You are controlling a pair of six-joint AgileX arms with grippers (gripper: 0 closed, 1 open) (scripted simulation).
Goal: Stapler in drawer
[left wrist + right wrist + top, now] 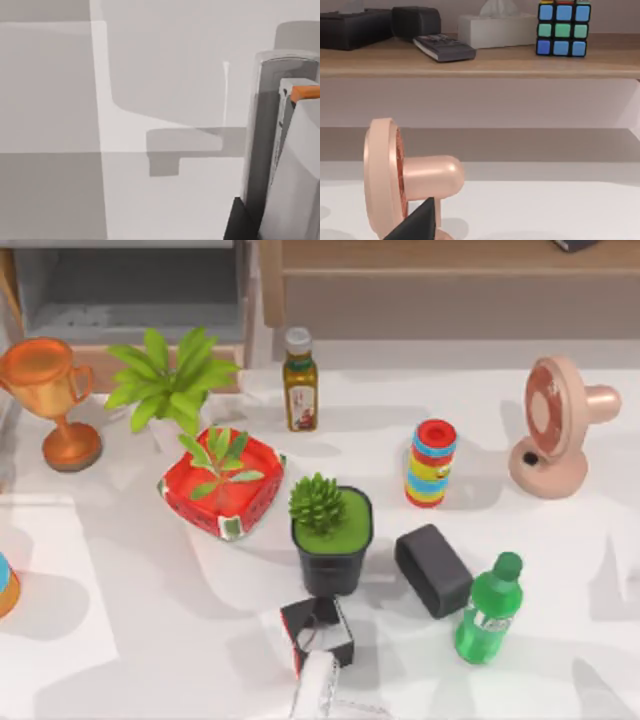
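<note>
Just beside left fingers [236,222], stapler [270,150]; spread or pinching, cannot tell.

White table [120,640], trophy [45,400], fan [555,425], green bottle [490,610], potted succulent [330,535]

A pink fan [556,420] stands at the worktop's [120,580] right, near a green bottle [490,610] and black box [433,569].

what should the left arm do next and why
Probably lift the left gripper and start toward the top view's upper left. The stapler looks close against it in the left wrist view, though the grip is unclear, and the open drawer sits at the far left behind a leafy plant that needs clearing. The right gripper idles facing the fan.
</note>
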